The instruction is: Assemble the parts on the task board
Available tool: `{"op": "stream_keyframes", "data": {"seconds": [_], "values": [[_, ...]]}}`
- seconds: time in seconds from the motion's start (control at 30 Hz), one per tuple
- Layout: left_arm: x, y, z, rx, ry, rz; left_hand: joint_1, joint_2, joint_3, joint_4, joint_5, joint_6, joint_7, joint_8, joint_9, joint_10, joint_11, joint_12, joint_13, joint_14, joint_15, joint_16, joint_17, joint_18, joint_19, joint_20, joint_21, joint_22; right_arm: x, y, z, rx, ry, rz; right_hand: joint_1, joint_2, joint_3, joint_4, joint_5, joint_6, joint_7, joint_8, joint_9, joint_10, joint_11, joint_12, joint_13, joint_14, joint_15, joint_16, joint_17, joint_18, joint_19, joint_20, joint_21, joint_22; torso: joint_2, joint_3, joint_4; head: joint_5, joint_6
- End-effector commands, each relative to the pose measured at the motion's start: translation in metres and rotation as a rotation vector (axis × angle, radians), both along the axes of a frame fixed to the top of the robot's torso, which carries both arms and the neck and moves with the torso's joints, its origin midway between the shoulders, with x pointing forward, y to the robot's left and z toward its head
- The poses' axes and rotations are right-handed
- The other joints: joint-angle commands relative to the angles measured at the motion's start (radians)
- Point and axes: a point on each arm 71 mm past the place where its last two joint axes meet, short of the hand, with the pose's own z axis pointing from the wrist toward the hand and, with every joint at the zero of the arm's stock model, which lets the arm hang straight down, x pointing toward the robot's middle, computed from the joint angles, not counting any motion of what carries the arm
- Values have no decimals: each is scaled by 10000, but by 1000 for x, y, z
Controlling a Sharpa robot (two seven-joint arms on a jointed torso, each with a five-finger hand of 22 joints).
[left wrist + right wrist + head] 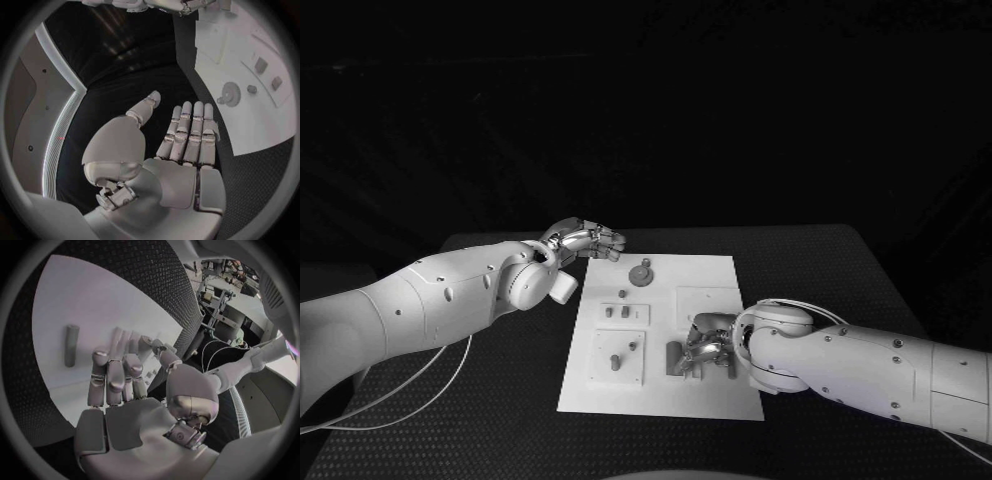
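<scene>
The white task board (pixel 711 275) lies in the middle of the black table. On it sit a round grey part (pixel 640 275), small parts (pixel 620 313) and an upright piece (pixel 619 358). My left hand (pixel 586 240) hovers off the board's far left corner, fingers straight, thumb apart, holding nothing (pixel 185 136). The round part (pixel 231 94) lies beyond its fingertips. My right hand (pixel 704 350) rests low over the board's near right area. Its fingers (pixel 115 372) curl toward the board beside a grey peg (pixel 72 345). Thumb and fingers stand part open; I cannot tell if they pinch anything.
Raised white blocks (pixel 620 358) stand on the board's left half, and a square outline (pixel 710 300) marks its right half. Black table (pixel 819 270) surrounds the board. A white cable (pixel 408 385) trails under the left arm.
</scene>
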Motion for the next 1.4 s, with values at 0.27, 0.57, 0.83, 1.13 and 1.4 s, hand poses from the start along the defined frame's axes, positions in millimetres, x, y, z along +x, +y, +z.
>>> {"op": "stream_keyframes", "data": {"seconds": [0.27, 0.57, 0.83, 1.13, 1.4], "values": [[0, -3, 1, -102, -42, -150, -79, 24, 0, 70, -29, 3, 53, 31, -13, -33, 20, -59, -14, -3, 55, -63, 17, 132, -20, 30, 33, -11, 1, -2, -2, -312, 48, 142, 63, -116, -67, -86, 17, 99, -9, 19, -3, 61, 1, 33, 9, 68, -27, 48, -33, 118, 7, -25, 47, 155, -1, -7, -4, 5, -11], [0, -2, 1, -99, -29, -152, -121, 21, -17, 94, -34, -4, 57, 29, -17, -32, 22, -57, -20, -3, 58, -73, 28, 131, -24, 36, 33, -11, 1, 2, -6, -427, -134, -47, 1594, -856, -135, -120, 9, 106, -1, 2, 2, 74, 9, 9, 29, 28, -19, 51, -81, 118, -29, -34, 62, 163, -5, -3, 2, 1, -12], [0, -2, 1, -104, -18, -168, -124, 28, -17, 97, -34, -6, 58, 29, -19, -31, 21, -56, -23, -1, 57, -76, 34, 133, -25, 35, 34, -11, 3, 1, -7, -505, -244, -93, 1568, -825, -206, -96, 8, 150, -8, 18, 6, 140, 3, 71, 87, 69, -20, 58, -45, 118, -4, -13, 60, 153, -1, -6, 2, 3, -15], [0, -1, 2, -104, -29, -160, -132, 29, -20, 101, -35, -9, 59, 28, -20, -31, 21, -56, -26, -1, 58, -80, 40, 135, -25, 35, 35, -10, 1, -6, -5, -267, -317, -216, 1391, -1049, -315, -48, 16, 150, -5, -5, -12, 111, 7, 15, 49, 23, -19, 37, -128, 118, 9, 15, 23, 129, -1, -7, -1, 5, -25], [0, 1, 2, -91, -46, -118, -137, 21, -25, 100, -35, -12, 60, 27, -21, -32, 22, -56, -28, -1, 58, -83, 43, 135, -27, 35, 34, -10, 4, -20, 12, 439, -647, -865, 596, -1986, 110, 1125, 24, 79, 14, -63, -17, 135, 22, 31, 92, 63, -22, 32, -120, 118, 136, -12, -73, 64, -1, -6, -7, -14, -2]]}}
